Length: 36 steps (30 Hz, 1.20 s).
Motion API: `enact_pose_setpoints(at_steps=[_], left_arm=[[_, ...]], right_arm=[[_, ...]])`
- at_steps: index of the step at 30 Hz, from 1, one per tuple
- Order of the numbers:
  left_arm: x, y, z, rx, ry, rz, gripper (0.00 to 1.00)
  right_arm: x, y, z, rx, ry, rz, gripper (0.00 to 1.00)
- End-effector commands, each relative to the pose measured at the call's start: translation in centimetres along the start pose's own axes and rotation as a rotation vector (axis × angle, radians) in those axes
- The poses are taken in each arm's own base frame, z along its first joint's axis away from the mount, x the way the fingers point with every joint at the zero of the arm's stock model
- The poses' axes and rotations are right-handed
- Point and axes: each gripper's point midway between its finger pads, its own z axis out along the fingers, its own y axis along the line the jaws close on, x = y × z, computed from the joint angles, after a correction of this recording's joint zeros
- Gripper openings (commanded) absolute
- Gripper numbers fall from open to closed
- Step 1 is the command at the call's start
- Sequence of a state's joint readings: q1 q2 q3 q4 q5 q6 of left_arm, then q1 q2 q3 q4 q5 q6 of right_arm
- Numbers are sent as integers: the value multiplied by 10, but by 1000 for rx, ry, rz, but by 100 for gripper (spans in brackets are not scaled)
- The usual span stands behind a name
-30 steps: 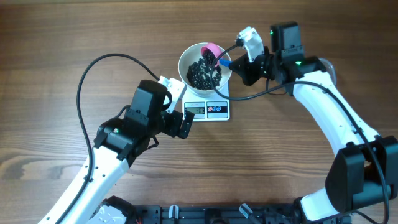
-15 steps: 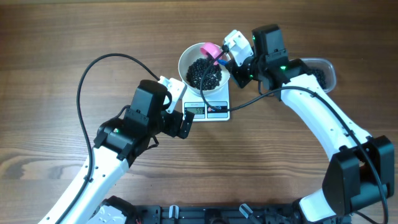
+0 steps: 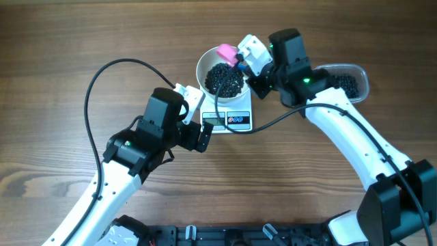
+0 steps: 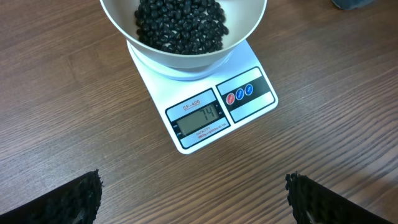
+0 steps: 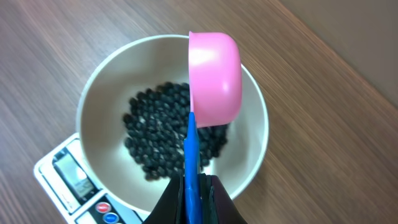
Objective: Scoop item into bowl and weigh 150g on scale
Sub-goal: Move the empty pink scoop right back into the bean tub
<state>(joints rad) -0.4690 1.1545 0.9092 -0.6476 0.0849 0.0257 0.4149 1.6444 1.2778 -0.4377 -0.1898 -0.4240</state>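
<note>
The white bowl [image 3: 203, 65] stands on the small white scale [image 3: 235, 120] and holds a heap of black beans [image 3: 224, 78]. In the left wrist view the scale [image 4: 205, 118] shows 74 under the bowl [image 4: 249, 25]. My right gripper [image 3: 242, 63] is shut on the blue handle [image 5: 191, 155] of a pink scoop [image 5: 214, 78]. The scoop [image 3: 226, 52] hangs over the bowl's far rim, its smooth outer side turned to the right wrist camera. My left gripper [image 4: 194, 199] stands open over bare wood just in front of the scale, holding nothing.
A clear plastic tub [image 3: 360, 76] with more black beans [image 3: 345, 83] sits to the right of the scale, partly under my right arm. A black cable loops over the table at the left [image 3: 92, 89]. The table is brown wood [image 3: 54, 41].
My right arm has shifted slightly left, keeping the scoop over the bowl's far rim. The tub behind it has come into view. The left arm has not moved.
</note>
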Motion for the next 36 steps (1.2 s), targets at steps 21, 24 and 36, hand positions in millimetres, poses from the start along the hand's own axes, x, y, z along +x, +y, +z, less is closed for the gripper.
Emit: enact_pose_setpoints(at_steps=[21,24,36], left_arm=[[-2,-3,-3,15,-11,20,100],[-2,-3,-3,15,-11,20,100],[-2,-3,-3,15,-11,20,100]], right_arm=[[167,-165,-173,432,199,682,4],[192,-162,-172,457,315,694,4],[227,-170,-149,476,444,751,4]])
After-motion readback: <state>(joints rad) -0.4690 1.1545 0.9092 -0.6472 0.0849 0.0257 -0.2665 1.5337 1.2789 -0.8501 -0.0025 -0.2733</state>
